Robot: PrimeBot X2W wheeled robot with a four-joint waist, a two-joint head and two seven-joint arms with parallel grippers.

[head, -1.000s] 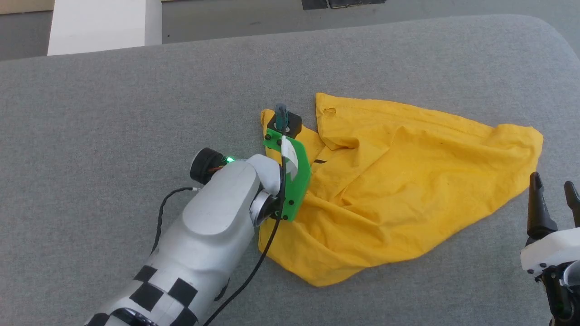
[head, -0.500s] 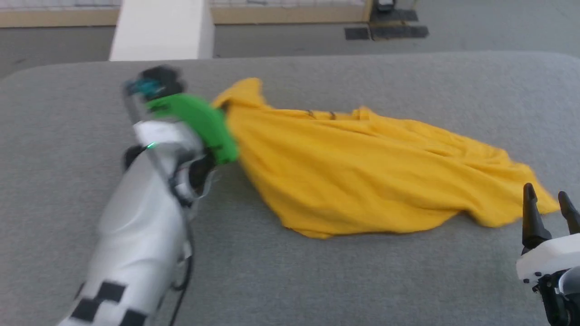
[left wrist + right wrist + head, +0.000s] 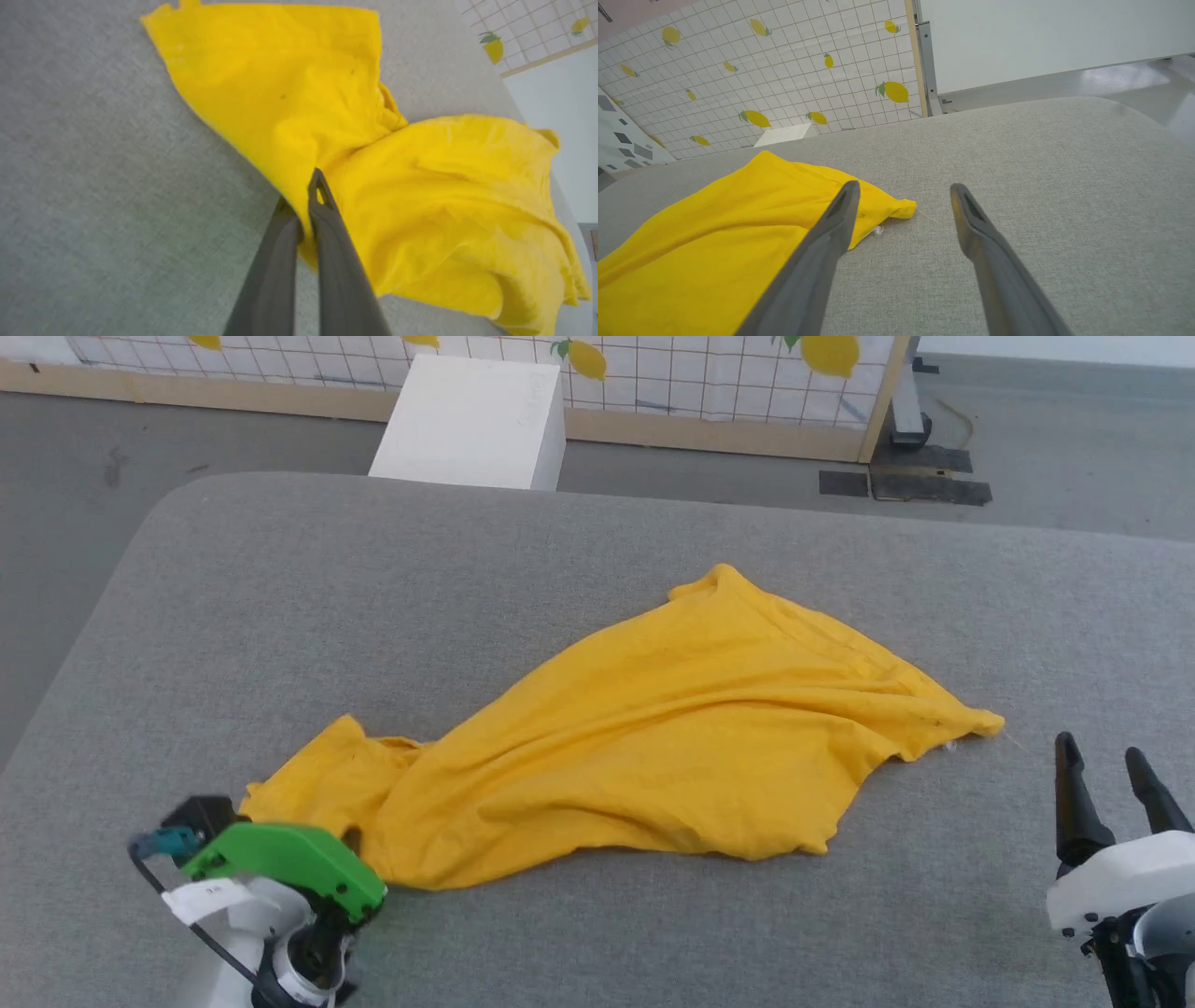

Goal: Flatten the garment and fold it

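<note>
At the left of the head view, the green wrist bracket (image 3: 280, 863) covers the fingertips. The left wrist view gives what that hides: the left gripper (image 3: 306, 205) has its 2 dark fingers pressed together on a fold at the edge of the yellow T-shirt (image 3: 653, 756), with cloth pinched between them.

The shirt lies on the grey padded table (image 3: 280, 597), stretched in a long rumpled band from that pinch up towards the middle and across to a pointed corner (image 3: 980, 719) on the right. It looks light, limp and thin. It will probably drape and trail wherever it is pulled, hold no shape, and slide easily over the felt-like top.

A hemmed edge or corner is the best hold, since a pinch in the middle would likely gather 2 layers. The right-hand corner seems the natural second hold, though whether it is sleeve or hem is hard to tell.

The right gripper (image 3: 1100, 751) waits just beside that corner, jaws wide apart and empty. The right wrist view adds a small pale tag or thread (image 3: 878, 229) at the corner's edge.
</note>
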